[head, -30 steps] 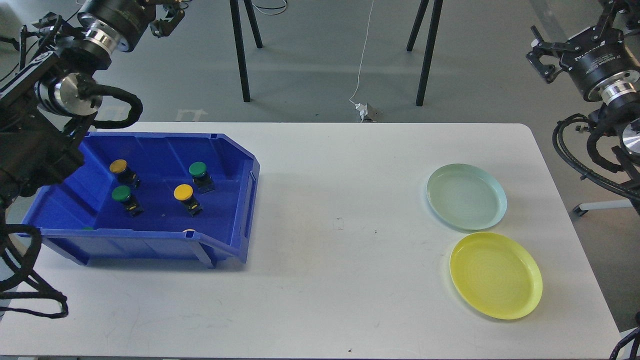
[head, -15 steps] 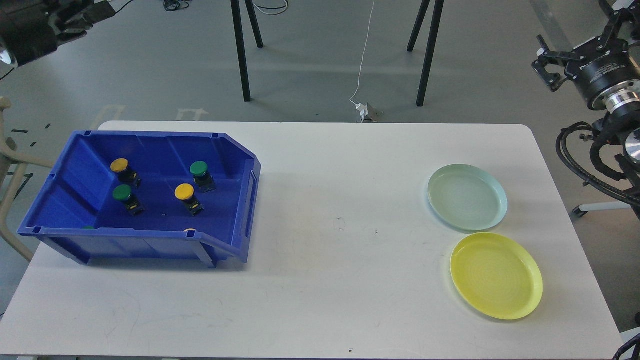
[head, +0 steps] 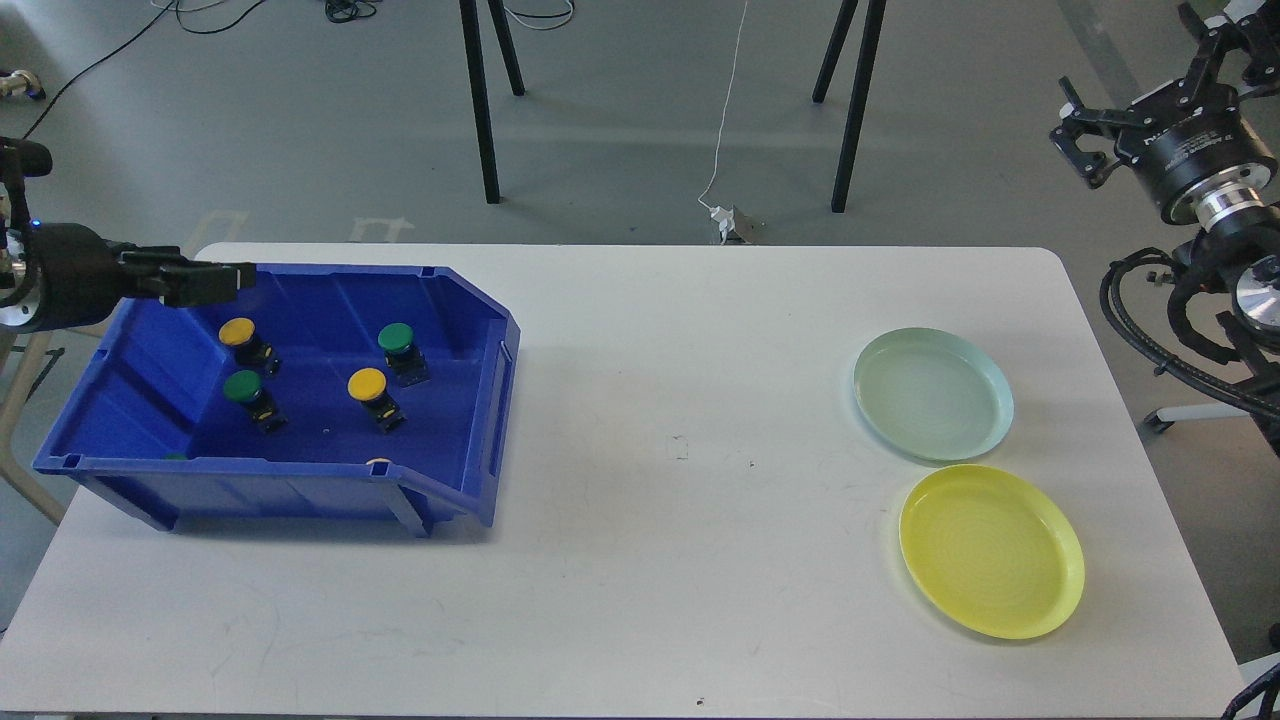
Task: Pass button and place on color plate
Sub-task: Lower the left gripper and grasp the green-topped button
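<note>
A blue bin (head: 300,490) at the table's left holds several push buttons: yellow ones (head: 237,331) (head: 366,383) and green ones (head: 396,337) (head: 241,385). Two more barely show behind its front wall. A pale green plate (head: 933,393) and a yellow plate (head: 991,550) lie empty at the right. My left gripper (head: 240,275) reaches in from the left over the bin's back left corner, above the far yellow button. It is dark and seen side-on. My right gripper (head: 1135,70) is raised off the table's far right corner, open and empty.
The white table (head: 680,560) lies between the bin and the plates. Black stand legs (head: 480,100) and a white cable (head: 725,120) are on the floor behind the table. My right arm's cables (head: 1150,320) hang beside the table's right edge.
My left arm moved down and across over the bin's back corner. My right gripper shifted only slightly. Buttons and plates have not moved.
</note>
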Available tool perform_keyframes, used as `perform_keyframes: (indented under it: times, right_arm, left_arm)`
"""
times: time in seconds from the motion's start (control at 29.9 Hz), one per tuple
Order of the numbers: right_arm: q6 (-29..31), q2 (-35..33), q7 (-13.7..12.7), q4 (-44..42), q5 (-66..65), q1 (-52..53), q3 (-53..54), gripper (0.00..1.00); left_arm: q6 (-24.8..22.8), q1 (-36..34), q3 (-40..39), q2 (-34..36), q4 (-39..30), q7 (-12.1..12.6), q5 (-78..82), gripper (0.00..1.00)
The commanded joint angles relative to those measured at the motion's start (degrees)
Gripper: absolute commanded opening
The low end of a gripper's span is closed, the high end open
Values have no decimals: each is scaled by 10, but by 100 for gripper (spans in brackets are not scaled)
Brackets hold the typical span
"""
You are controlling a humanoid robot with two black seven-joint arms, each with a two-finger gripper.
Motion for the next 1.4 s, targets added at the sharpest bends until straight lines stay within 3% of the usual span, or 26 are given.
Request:
perform_keyframes:
  times: [0.0, 0.17, 0.5, 0.73, 0.9, 1.14, 1.37]
  right_arm:
    - [0, 4, 0, 0, 0, 0, -1, 100]
    - [0, 5, 0, 1, 0, 0, -1, 100]
    - [0, 6, 0, 2, -1, -4, -1, 100]
    - [0, 7, 0, 2, -1, -3, -29, 100]
    - [0, 6, 0, 2, -2, -4, -31, 100]
    - [0, 7, 1, 2, -1, -5, -31, 100]
    - [0, 7, 2, 1, -1, -5, -31, 100]
  left_arm:
    - [0, 24, 14, -18, 24, -1, 2, 90]
    - [-5, 45, 16, -93, 102, -1, 2, 90]
    - [-4, 57, 20, -158, 190, -5, 12, 88]
    - [-4, 58, 26, -187, 226, -6, 44, 84]
    - [2, 57, 84, -207, 264, -7, 38, 83]
    - [2, 57, 86, -226, 303, -8, 35, 83]
    - [3, 58, 87, -231, 308, -8, 35, 76]
